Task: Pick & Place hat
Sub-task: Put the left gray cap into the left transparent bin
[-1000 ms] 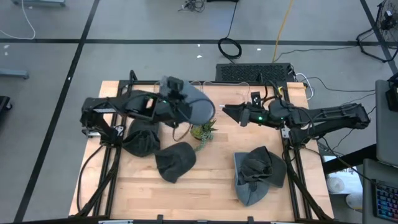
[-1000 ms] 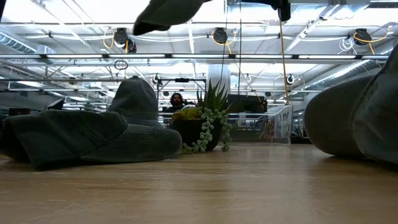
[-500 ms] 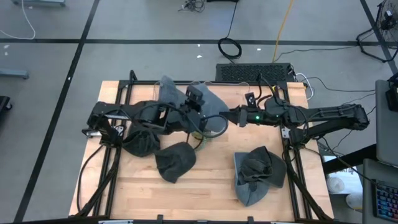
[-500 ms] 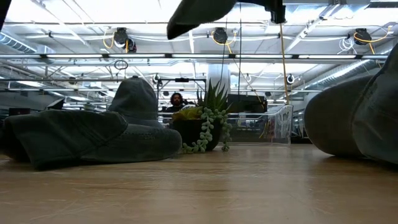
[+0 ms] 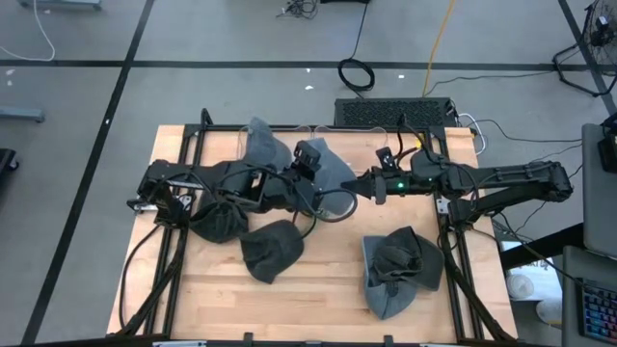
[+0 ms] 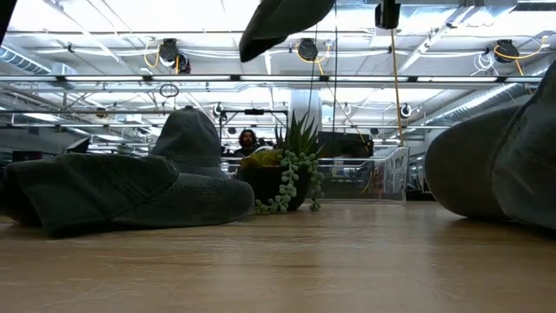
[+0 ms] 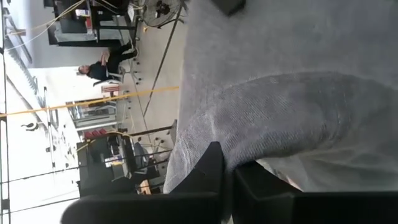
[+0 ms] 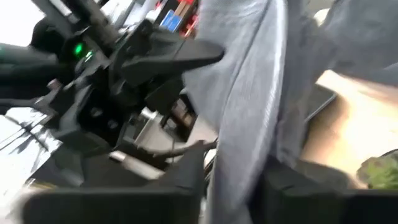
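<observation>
A grey hat (image 5: 333,166) hangs in the air over the middle of the table, between my two grippers; its lower edge (image 6: 282,22) shows at the top of the low view. My left gripper (image 5: 308,162) is shut on it from the table's left. My right gripper (image 5: 359,186) meets the hat's right-hand side, with cloth between its fingers (image 8: 186,177). The hat hides most of the potted plant (image 6: 287,174) from above. My left gripper pinches a fold of the hat's grey cloth (image 7: 249,149) between its two shut fingers (image 7: 208,171), coming roughly level from the table's left. The hat is lifted clear of the table and spreads to both sides of the gripper. My right gripper has the hat's right-hand part (image 8: 242,143) between its two fingers, coming level from the table's right. The cloth runs as a hanging strip through the gap; one layer or several, I cannot tell.
At least four more hats lie on the wooden table (image 5: 318,308): one at the left (image 5: 220,217), one beside it nearer the front (image 5: 273,249), two piled at the right front (image 5: 400,270). The plant stands under the held hat. A person sits in the room beyond (image 6: 248,139).
My left gripper has carried the hat toward the table's right, up to my right gripper. The hat now spreads over the plant, which showed from above a second ago.
</observation>
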